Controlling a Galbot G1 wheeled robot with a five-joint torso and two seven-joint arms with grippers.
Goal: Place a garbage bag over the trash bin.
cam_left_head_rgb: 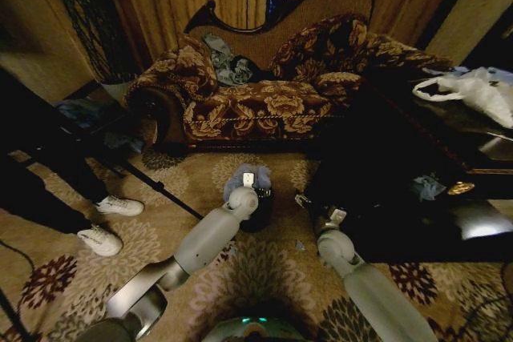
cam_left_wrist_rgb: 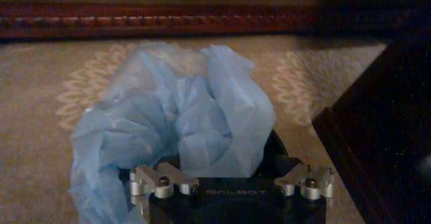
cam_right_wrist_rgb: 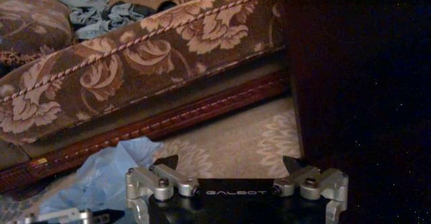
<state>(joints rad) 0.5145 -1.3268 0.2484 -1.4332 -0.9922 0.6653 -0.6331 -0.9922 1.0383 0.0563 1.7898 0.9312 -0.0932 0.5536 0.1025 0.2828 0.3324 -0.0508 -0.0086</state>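
Patterned carpet [cam_left_head_rgb: 264,266] in front of the floral sofa [cam_left_head_rgb: 256,106] is where the trash bin [cam_left_head_rgb: 258,215] stands, with the garbage bag [cam_left_wrist_rgb: 175,133] bunched loosely over its top, not yet pulled down round the rim. The left gripper [cam_left_wrist_rgb: 232,171] is held right against the film, jaws spread wide, probably so the bag can be tucked. The right gripper [cam_right_wrist_rgb: 232,164] is kept near the dark table [cam_left_head_rgb: 449,158], jaws also apart and empty.
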